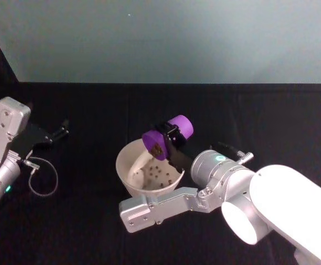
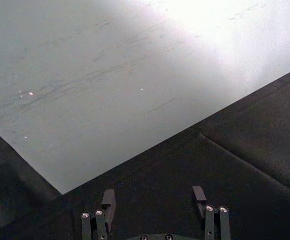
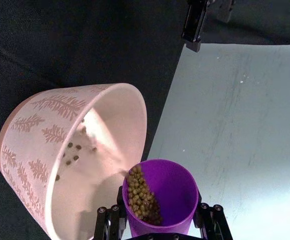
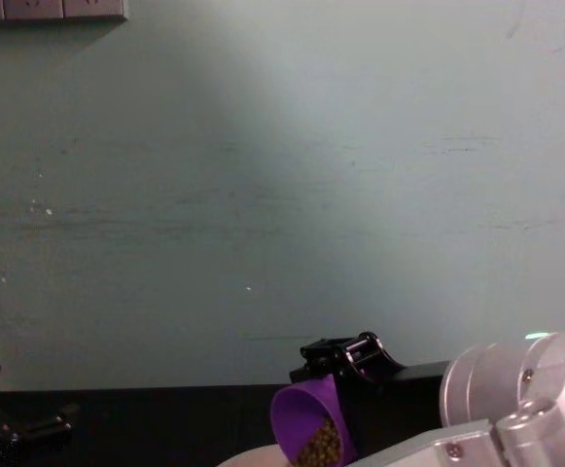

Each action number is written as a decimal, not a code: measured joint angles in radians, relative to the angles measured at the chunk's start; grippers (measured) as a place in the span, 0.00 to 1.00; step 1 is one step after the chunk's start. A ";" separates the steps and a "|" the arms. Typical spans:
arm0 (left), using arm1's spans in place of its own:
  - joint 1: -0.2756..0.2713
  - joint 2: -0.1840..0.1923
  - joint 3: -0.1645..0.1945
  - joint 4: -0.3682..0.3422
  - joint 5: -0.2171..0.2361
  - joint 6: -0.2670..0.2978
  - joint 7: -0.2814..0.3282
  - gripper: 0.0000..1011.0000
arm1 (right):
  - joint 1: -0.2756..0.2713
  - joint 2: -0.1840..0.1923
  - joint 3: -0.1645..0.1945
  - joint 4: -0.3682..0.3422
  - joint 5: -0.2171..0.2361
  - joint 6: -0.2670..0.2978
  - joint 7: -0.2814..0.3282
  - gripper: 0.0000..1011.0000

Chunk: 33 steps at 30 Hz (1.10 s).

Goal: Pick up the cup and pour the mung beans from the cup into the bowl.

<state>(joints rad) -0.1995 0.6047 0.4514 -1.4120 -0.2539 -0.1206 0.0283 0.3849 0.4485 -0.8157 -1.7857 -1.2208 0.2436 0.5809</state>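
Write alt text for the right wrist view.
The right gripper holds the purple cup tilted at the rim of the bowl, mung beans piled toward its mouth. A few beans lie inside the bowl. The left gripper sits far off.

- The near wall of the bowl (image 1: 128, 160) is hidden behind the right arm in the head view. In the chest view all but a pale sliver is cut off by the lower edge.
- The middle of the cup (image 1: 181, 126) is covered by the right gripper (image 1: 169, 140). Its base is cut off in the right wrist view.
- The left gripper (image 2: 154, 196) is cut off at the edge of the left wrist view beyond its fingertips.
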 joint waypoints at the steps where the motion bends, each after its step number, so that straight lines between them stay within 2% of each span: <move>1: 0.000 0.000 0.000 0.000 0.000 0.000 0.000 0.99 | 0.000 0.000 0.000 0.000 -0.001 0.000 0.000 0.72; 33: 0.000 0.000 0.000 0.000 0.000 0.000 0.000 0.99 | 0.002 0.002 -0.008 -0.010 -0.030 -0.013 0.010 0.72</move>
<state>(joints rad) -0.1995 0.6047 0.4514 -1.4120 -0.2539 -0.1205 0.0283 0.3868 0.4502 -0.8233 -1.7957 -1.2505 0.2308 0.5913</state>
